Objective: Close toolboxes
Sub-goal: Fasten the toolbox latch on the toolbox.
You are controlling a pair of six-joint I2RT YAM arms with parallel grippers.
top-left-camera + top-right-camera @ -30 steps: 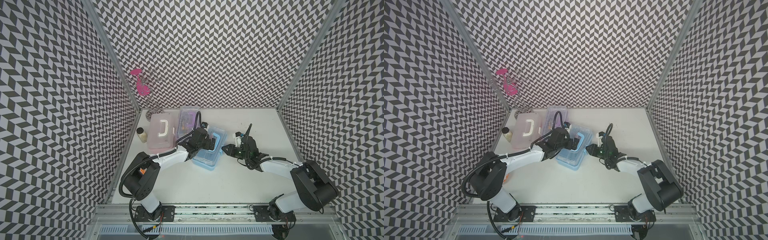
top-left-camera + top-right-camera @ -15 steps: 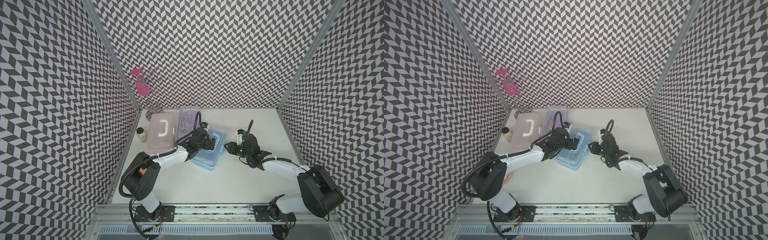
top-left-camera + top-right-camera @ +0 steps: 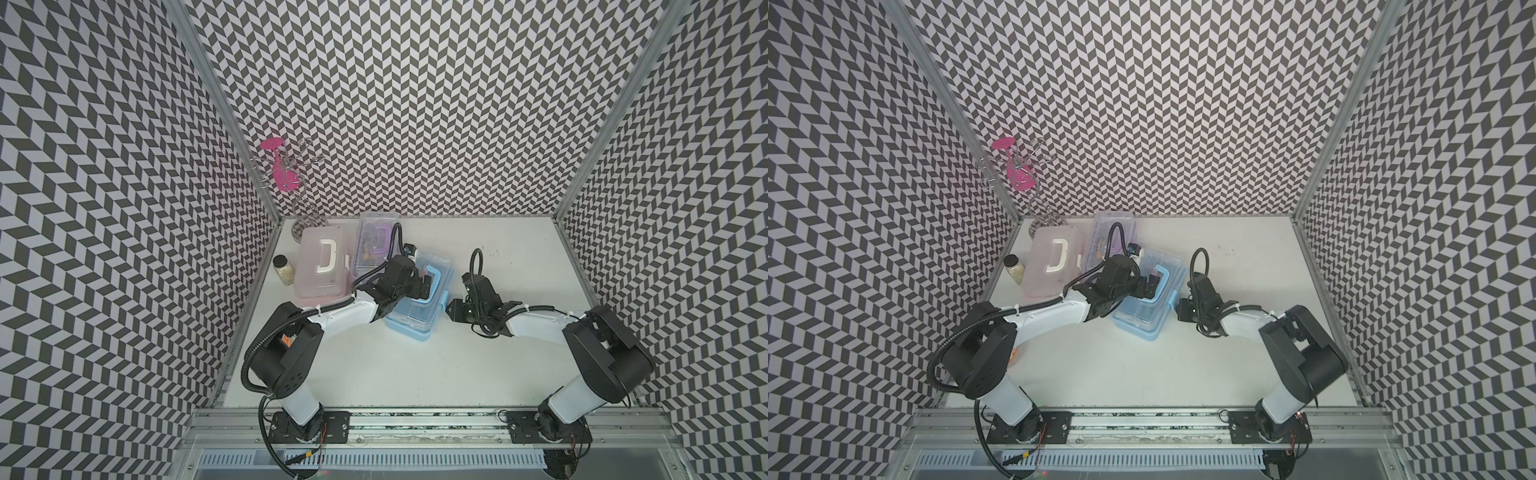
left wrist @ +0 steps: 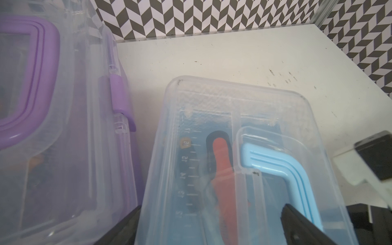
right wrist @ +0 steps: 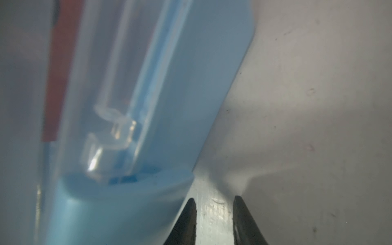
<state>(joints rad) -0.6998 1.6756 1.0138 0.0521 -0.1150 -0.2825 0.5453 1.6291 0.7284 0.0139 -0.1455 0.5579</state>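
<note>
Three toolboxes stand at the back left: pink (image 3: 320,266), purple (image 3: 376,241) and blue (image 3: 417,307), all with their clear lids lying down. My left gripper (image 3: 424,286) rests open over the blue toolbox's lid (image 4: 233,118). One of its fingers (image 4: 127,224) is at the lid's edge beside the purple toolbox (image 4: 63,127); the other is by the blue handle (image 4: 275,165). My right gripper (image 3: 449,309) is low at that toolbox's right side, by its light-blue latch (image 5: 127,201). Its fingertips (image 5: 214,199) stand a narrow gap apart with only table between them.
A small glass jar with a black cap (image 3: 284,269) stands left of the pink toolbox, by the left wall. A wire stand (image 3: 303,224) carrying a pink piece (image 3: 286,174) fills the back left corner. Patterned walls close in three sides.
My right gripper has shifted a little toward the front along the blue toolbox's right side and dropped low by the latch; its jaws have parted slightly. The left arm has stayed put.
</note>
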